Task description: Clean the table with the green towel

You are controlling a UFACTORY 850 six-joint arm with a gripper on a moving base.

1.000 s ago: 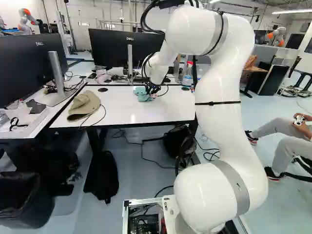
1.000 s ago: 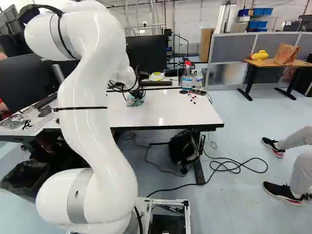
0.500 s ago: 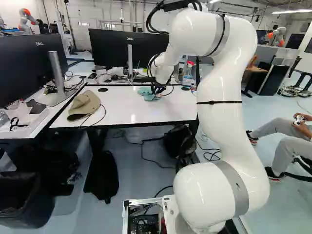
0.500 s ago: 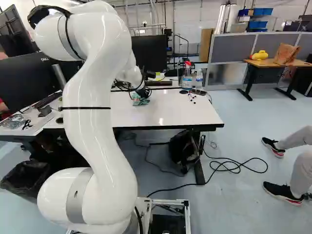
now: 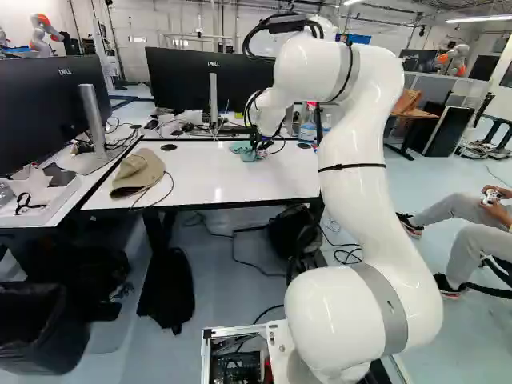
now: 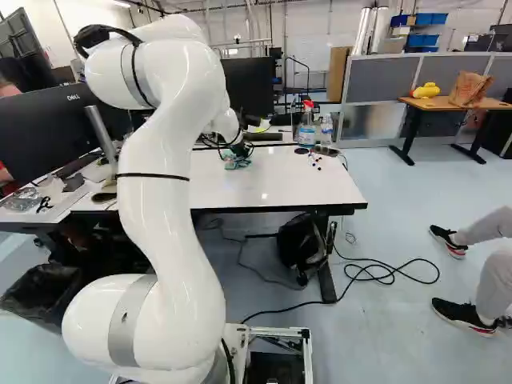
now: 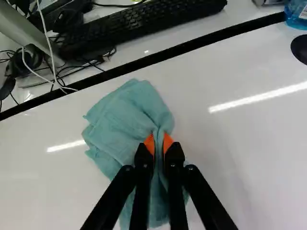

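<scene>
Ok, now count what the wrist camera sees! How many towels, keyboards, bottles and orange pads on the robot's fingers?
Green towel: 1
Black keyboard: 1
Blue bottle: 1
Orange pads: 2
Total: 5

Behind the arm (image 5: 364,216), both distant base views share the table (image 5: 192,186) ahead (wrist view: close, downward).

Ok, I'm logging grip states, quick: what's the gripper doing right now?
Gripper: closed on the towel, a fold pinched between its orange pads.
</scene>
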